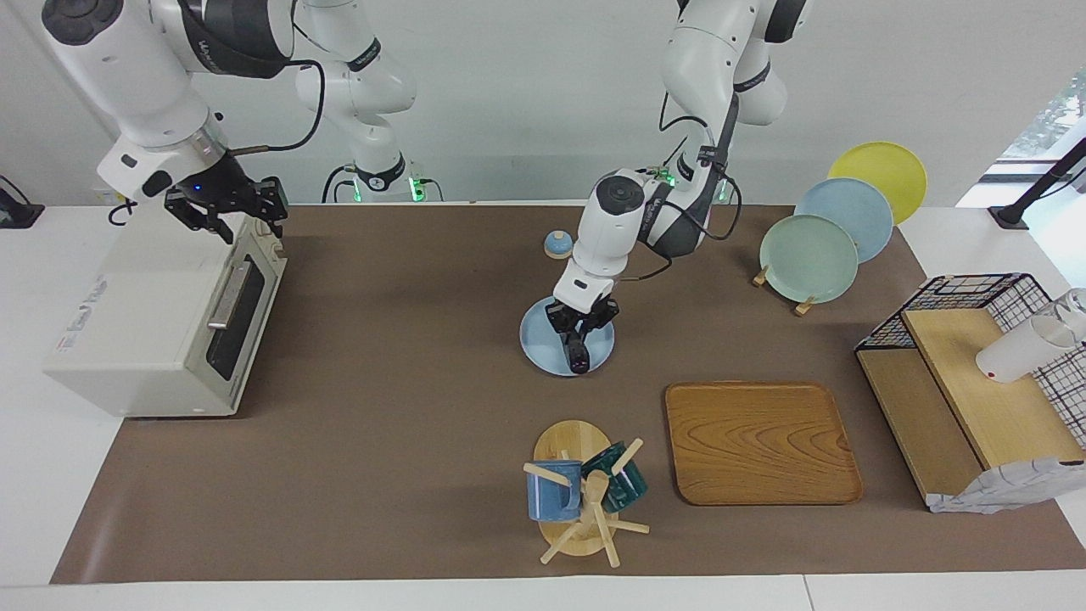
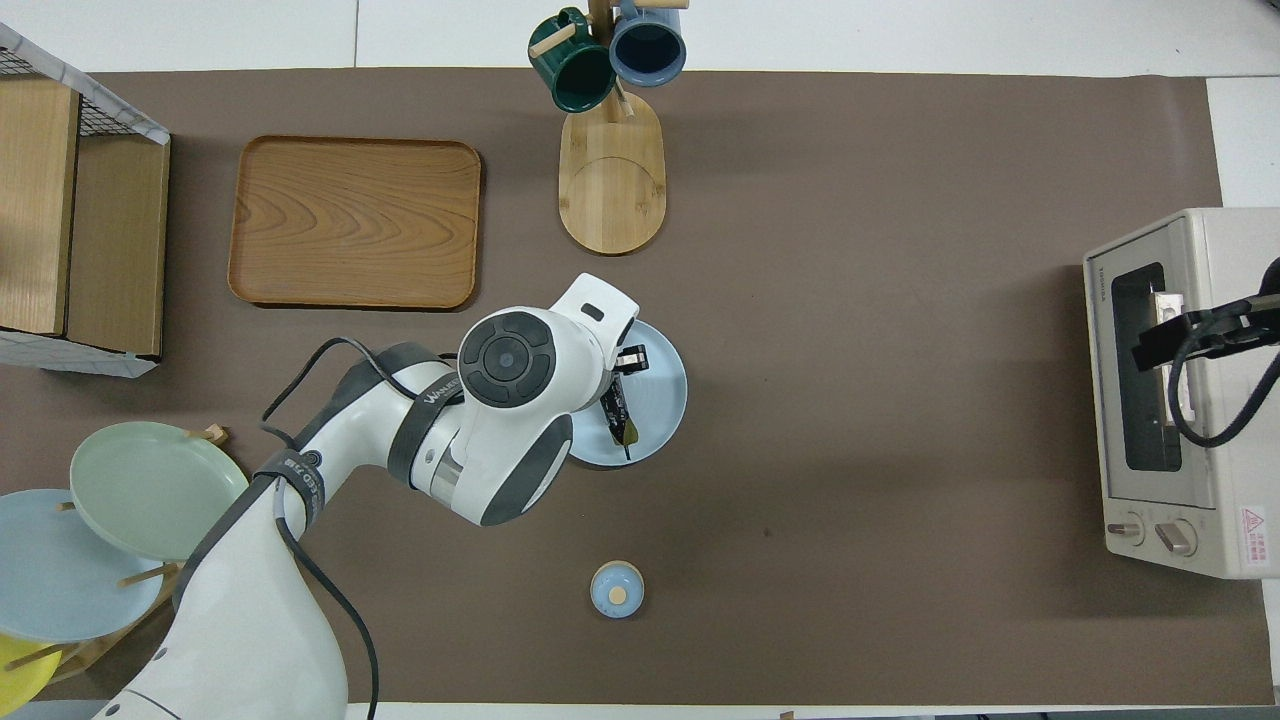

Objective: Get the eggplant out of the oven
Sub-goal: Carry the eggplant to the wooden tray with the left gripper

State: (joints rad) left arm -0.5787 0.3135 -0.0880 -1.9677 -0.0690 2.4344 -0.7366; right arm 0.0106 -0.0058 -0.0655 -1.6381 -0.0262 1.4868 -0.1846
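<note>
The dark purple eggplant is outside the oven, over a small light blue plate at mid-table. My left gripper is shut on it from above. The eggplant's free end reaches down to the plate, and its green stem end points toward the robots. The cream-white oven stands at the right arm's end of the table with its glass door closed. My right gripper hangs open over the top front edge of the oven, above the door handle, holding nothing.
A small blue knobbed lid lies nearer to the robots than the plate. A mug tree and a wooden tray sit farther out. A rack of plates and a wire basket stand at the left arm's end.
</note>
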